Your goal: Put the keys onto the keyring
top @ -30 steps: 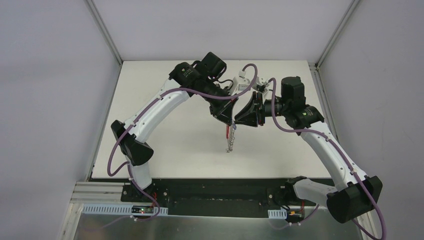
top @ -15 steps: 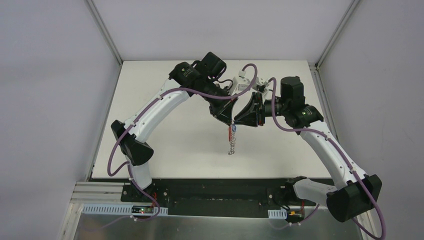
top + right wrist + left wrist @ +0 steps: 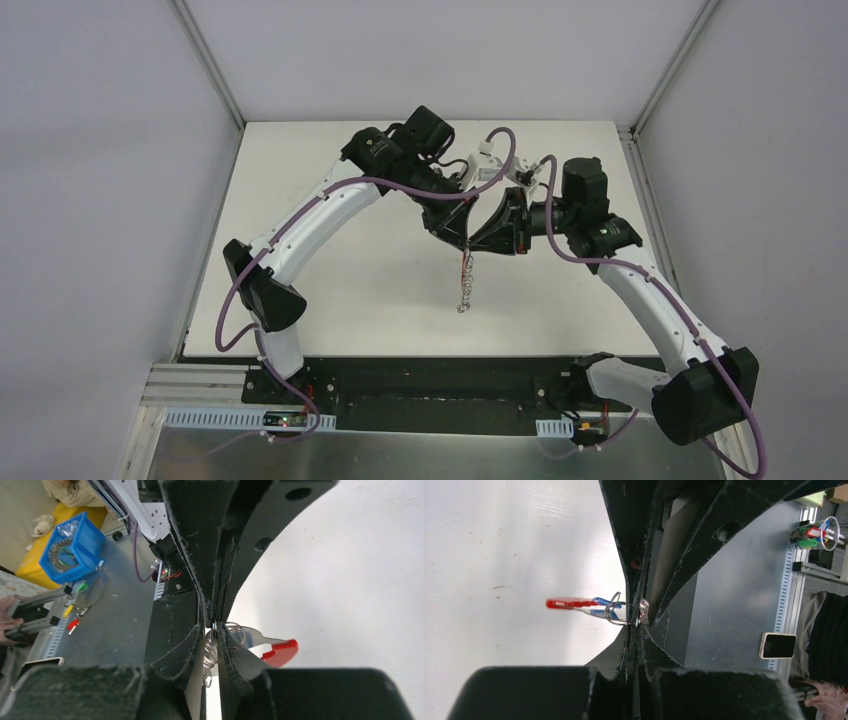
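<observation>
Keyring (image 3: 465,272) dangling in mid-air where both grippers meet. Left gripper (image 3: 637,625) is clamped tight on its top ring. Right gripper (image 3: 213,630) is nearly closed beside it, can't tell if it bites. Light stuff, I'd say: limp chain (image 3: 462,296), slick stiff wire, so pinch the ring's flat. Long axis hangs straight down, chain end lowest.

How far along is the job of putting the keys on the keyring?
Done: the keyring hangs from the left gripper, which is shut on one ring. In hand: the right gripper flanks that ring, and the blue key sits against it; whether it is threaded is unclear. Left: the silver key, which I cannot pick out.
</observation>
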Controlling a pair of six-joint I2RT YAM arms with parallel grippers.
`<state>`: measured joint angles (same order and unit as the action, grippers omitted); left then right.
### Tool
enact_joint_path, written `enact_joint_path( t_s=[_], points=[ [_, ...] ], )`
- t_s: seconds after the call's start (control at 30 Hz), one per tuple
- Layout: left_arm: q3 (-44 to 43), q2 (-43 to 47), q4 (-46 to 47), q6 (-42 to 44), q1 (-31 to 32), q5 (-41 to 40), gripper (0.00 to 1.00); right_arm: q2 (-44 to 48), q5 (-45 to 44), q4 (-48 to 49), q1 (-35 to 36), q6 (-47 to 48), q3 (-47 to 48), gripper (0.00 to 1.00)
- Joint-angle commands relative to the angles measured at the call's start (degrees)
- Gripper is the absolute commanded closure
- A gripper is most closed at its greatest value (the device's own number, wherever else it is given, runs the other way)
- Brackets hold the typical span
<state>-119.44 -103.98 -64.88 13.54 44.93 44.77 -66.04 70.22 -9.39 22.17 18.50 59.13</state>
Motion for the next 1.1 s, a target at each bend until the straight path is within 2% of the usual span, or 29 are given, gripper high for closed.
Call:
enact_joint_path(
  t_s=[0.0, 0.17, 1.07],
  points=[
    [4.8, 3.8, 8.6, -1.1, -0.4, 2.9, 1.00, 2.0, 4.6, 8.5, -1.7, -7.1, -2.0, 0.81],
    [7.9, 5.7, 11.7, -1.5, -0.4, 3.2, 1.00, 2.2, 4.6, 9.1, -1.8, -8.1, -1.9, 0.78],
    [9.5, 6.9, 12.5, -1.8, -1.5, 5.1, 1.00, 3.4, 2.7, 6.5, -3.6, -5.1, -3.5, 0.81]
  ],
)
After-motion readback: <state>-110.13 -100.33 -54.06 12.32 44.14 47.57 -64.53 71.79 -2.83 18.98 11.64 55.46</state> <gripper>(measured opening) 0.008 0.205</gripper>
